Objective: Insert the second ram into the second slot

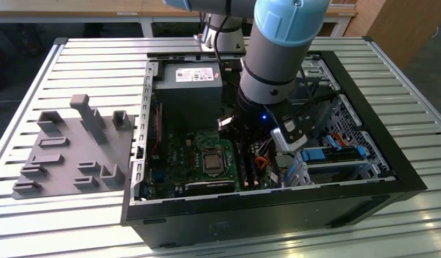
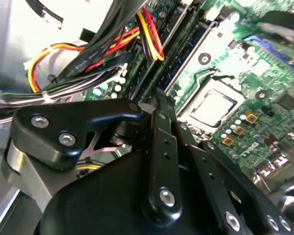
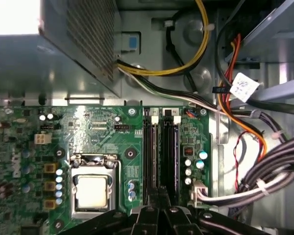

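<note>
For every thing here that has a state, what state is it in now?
Black computer case: side panel off, lying open on the table.
Silver processor socket: latched, no cooler on it.
Black memory slots: hard to tell whether they hold sticks.
Gripper: low over the memory slots; fingers close together.
Grey holder tray: holds no parts.

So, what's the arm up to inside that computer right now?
Gripper low over the memory slots. Holding the second ram or not: not holding it. Cable bundle close alongside.
</note>
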`<state>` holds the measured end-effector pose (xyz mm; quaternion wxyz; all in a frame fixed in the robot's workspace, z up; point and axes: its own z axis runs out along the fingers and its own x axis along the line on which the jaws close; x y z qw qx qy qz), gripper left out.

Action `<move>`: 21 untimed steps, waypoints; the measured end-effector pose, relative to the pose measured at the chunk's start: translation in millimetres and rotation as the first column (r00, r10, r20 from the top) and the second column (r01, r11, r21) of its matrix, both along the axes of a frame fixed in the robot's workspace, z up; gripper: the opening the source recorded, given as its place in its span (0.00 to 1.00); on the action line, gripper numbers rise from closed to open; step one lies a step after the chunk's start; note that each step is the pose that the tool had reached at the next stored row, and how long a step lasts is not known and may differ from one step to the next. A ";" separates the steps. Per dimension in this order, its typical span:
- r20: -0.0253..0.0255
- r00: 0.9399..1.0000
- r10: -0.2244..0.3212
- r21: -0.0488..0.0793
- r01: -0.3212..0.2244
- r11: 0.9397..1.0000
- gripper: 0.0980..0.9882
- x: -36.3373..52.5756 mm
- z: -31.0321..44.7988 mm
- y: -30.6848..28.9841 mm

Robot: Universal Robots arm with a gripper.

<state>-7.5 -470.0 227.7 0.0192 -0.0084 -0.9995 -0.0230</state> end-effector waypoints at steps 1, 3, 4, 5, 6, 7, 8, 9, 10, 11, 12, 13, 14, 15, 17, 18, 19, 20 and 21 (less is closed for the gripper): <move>0.000 1.000 0.000 0.000 0.000 1.000 0.01 0.0 1.9 0.0; 0.000 1.000 0.000 0.000 0.000 1.000 0.01 0.0 4.8 -0.1; 0.000 1.000 0.000 0.000 0.000 1.000 0.01 0.0 6.4 -0.1; 0.000 1.000 0.000 0.000 0.000 1.000 0.01 0.0 7.5 -0.1; 0.000 1.000 0.000 0.000 0.000 1.000 0.01 0.0 8.5 -0.1; 0.000 1.000 0.000 0.000 0.000 1.000 0.01 0.0 9.4 -0.1; 0.000 1.000 0.000 -0.001 0.000 1.000 0.01 0.0 10.2 -0.1; 0.000 1.000 0.000 -0.001 0.000 1.000 0.01 -0.1 11.1 -0.1; 0.000 1.000 0.000 -0.001 0.000 1.000 0.01 -0.2 11.9 -0.1; 0.000 1.000 0.000 -0.001 0.000 1.000 0.01 -0.2 12.6 -0.1; 0.000 1.000 0.000 -0.001 0.000 1.000 0.01 -0.3 13.3 -0.1; 0.000 1.000 0.000 -0.001 0.000 1.000 0.01 -0.3 13.9 -0.1; 0.000 1.000 0.000 0.000 0.000 1.000 0.01 -0.3 14.2 0.0; 0.000 1.000 0.000 0.000 0.000 1.000 0.01 -0.3 14.6 0.0; 0.000 1.000 0.000 0.000 0.000 1.000 0.01 -0.3 15.2 -0.1; 0.000 1.000 0.000 0.000 0.000 1.000 0.01 -0.3 15.5 -0.1; 0.000 1.000 0.000 -0.001 0.000 1.000 0.01 -0.3 16.0 -0.1; 0.000 1.000 0.000 -0.001 0.000 1.000 0.01 -0.3 16.2 -0.1; 0.000 1.000 0.000 0.000 0.000 1.000 0.01 -0.3 16.2 0.0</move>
